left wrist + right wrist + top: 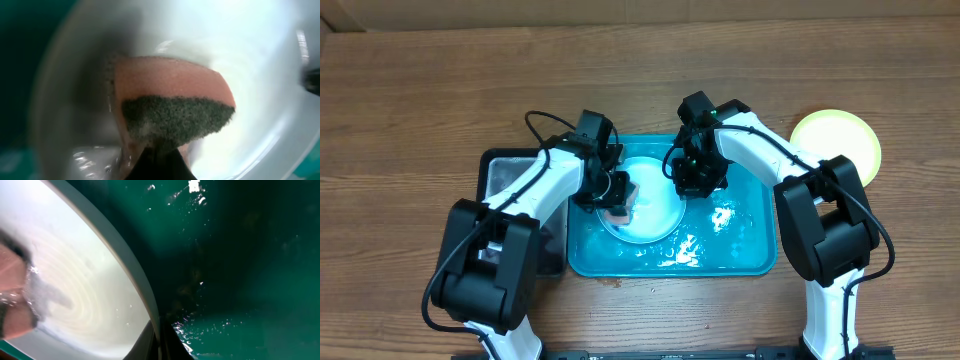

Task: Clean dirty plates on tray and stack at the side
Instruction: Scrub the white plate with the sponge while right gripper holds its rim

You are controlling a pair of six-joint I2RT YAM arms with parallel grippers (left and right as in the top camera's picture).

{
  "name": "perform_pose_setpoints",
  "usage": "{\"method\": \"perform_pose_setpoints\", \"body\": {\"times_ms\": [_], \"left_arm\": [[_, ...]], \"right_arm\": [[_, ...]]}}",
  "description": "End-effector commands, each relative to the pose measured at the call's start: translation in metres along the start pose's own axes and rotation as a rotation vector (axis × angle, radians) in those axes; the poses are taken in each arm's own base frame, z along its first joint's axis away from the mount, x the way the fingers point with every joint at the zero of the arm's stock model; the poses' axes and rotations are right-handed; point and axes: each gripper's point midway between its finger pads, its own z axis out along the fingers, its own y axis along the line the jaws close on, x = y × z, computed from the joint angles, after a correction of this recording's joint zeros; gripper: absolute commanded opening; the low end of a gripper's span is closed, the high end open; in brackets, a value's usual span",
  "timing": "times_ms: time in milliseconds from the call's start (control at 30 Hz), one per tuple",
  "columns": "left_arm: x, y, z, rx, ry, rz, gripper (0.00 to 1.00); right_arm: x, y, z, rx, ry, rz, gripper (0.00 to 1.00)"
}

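In the middle of the frame, a round light blue plastic plate (655,218) lies flat in the wet, shiny turquoise plastic tray (750,255). The left gripper (615,190) squeezes a soft pink sponge (170,85), rough and dark green on one side, against it. The right gripper (692,185) pinches the plate's smooth rim. A yellow-green round plate (835,140) sits at the upper right.

The wood-grain bench (420,80) carries a black rectangular tray (503,170) with a grey, glossy inner surface. A wet sponge (170,100), pink body with dark green scouring layer, is held in the left gripper, to the right of the black tray.
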Motion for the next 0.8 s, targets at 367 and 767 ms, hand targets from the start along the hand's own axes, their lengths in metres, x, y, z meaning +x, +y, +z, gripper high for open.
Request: {"method": "perform_pose_setpoints", "body": {"times_ms": [367, 767], "left_arm": [[-0.001, -0.040, 0.026, -0.007, -0.002, -0.123, 0.04], [-0.028, 0.080, -0.004, -0.257, -0.120, -0.373, 0.04]], "right_arm": [[0.008, 0.000, -0.002, 0.003, 0.014, 0.005, 0.04], [0.010, 0.000, -0.002, 0.005, 0.020, 0.011, 0.04]]}}
